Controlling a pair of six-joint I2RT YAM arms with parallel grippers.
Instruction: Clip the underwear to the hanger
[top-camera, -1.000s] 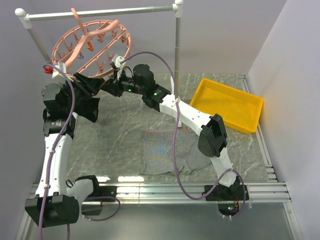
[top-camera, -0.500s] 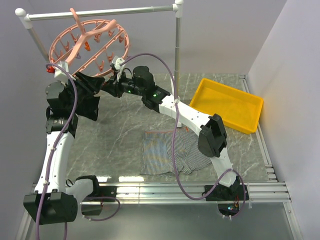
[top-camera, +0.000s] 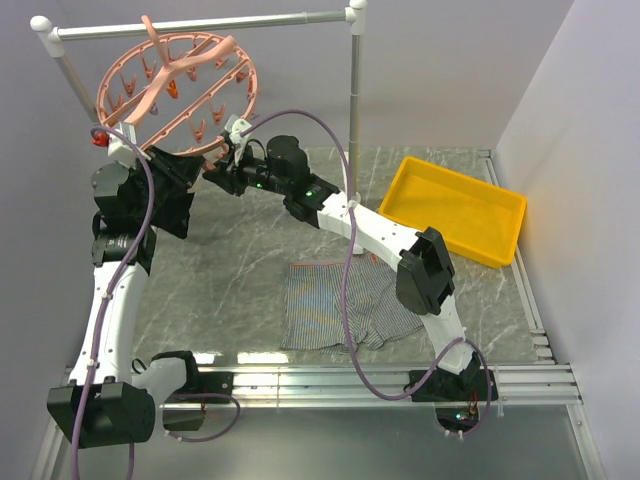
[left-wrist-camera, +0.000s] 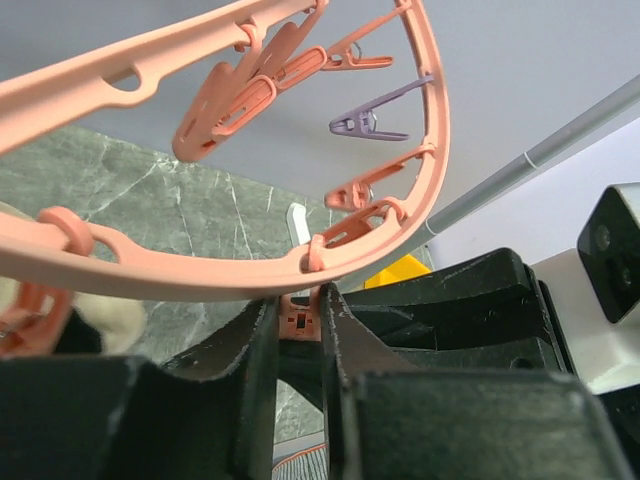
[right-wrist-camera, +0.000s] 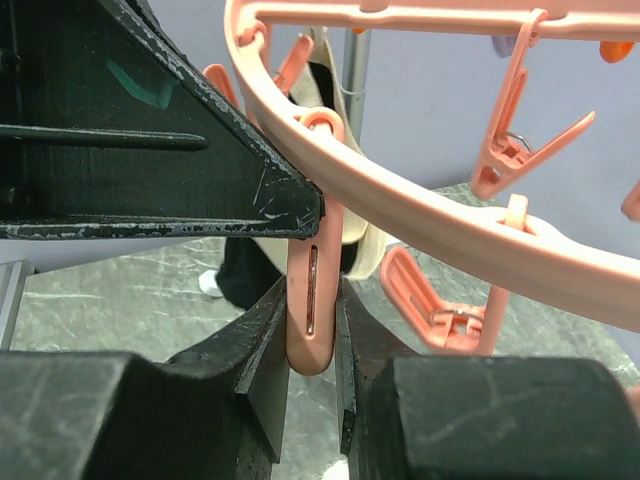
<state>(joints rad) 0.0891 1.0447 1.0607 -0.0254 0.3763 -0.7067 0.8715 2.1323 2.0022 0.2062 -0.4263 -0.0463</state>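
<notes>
No legible text, as far as visible

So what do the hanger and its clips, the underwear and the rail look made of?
Hanger and clip: moulded plastic, salmon-pink, smooth with a faint gloss. Underwear: soft cloth, finely striped, lying limp and creased. Rail: probably metal tube, going by its grey sheen.

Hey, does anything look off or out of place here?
The hanger looks tilted on the rail, not level. The left end effector and right end effector each pinch a clip, yet the underwear lies unheld on the table.
</notes>
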